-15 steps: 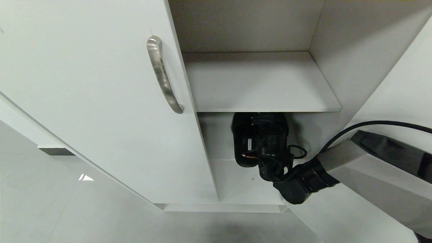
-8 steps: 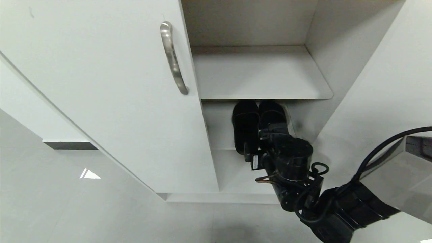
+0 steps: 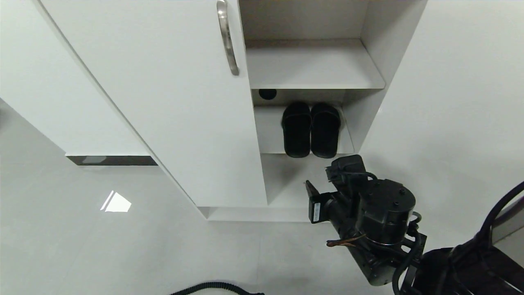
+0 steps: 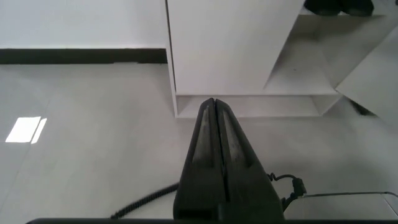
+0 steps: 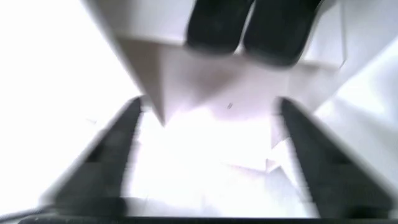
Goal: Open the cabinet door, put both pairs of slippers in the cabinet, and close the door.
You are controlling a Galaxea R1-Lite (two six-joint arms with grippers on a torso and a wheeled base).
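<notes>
While the right gripper [image 3: 322, 177] is partly open and empty lower right of centre, the slippers [image 3: 311, 129] sit up-left of it on the cabinet shelf [image 3: 268, 131], long axis pointing at it.

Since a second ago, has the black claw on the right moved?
Yes. The right gripper was over the black slippers; now it is drawn back outside the cabinet, apart from them.

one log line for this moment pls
door: open | slippers: one pair on middle shelf | right claw: open, empty, in front of cabinet | left claw: shut, over floor
</notes>
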